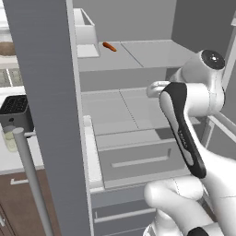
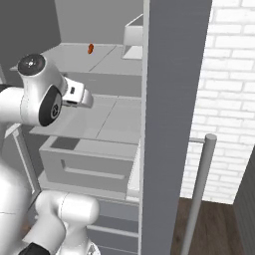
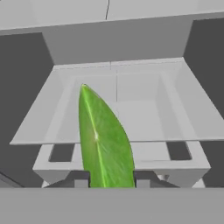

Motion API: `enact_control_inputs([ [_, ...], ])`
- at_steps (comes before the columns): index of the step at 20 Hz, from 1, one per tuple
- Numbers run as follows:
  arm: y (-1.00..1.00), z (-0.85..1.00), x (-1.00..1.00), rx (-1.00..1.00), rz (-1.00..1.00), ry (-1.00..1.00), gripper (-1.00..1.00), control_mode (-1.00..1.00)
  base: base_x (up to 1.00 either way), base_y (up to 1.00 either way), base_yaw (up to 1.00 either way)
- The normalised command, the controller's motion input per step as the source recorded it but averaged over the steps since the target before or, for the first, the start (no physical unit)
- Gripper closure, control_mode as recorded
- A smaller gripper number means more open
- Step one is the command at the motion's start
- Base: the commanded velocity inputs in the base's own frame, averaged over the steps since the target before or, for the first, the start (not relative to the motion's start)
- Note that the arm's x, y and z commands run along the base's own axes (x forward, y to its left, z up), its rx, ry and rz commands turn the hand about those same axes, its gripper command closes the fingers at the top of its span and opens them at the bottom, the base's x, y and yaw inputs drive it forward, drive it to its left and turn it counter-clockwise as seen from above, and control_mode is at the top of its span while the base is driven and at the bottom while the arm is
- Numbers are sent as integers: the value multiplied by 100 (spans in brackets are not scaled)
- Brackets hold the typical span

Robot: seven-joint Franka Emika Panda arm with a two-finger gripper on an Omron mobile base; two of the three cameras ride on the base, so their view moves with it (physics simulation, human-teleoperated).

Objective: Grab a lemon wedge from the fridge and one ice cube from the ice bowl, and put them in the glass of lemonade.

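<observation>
Currently the two-finger gripper (image 3: pixel 108 181) is clamped on the small yellow-green lemon wedge (image 3: pixel 104 140), pointed end outward, inside the tall matte grey fridge (image 1: pixel 44 106) above a white drawer bin (image 3: pixel 183 98); likely held firmly for carrying to the lemonade.

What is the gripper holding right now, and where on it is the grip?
The gripper is shut on the lemon wedge, pinching it at its near, lower end; the pointed tip sticks out ahead, over the open fridge drawer.
</observation>
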Motion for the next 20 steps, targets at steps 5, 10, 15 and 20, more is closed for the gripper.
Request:
enact_control_inputs([
  [5,-5,-24,-59,0,0,0,100,-100,0,0,0],
  [10,0,-24,-59,0,0,0,100,-100,0,0,0],
  [15,0,-6,-13,0,0,0,100,100,-63,0,0],
  [20,0,0,0,0,0,0,100,100,-95,0,0],
])
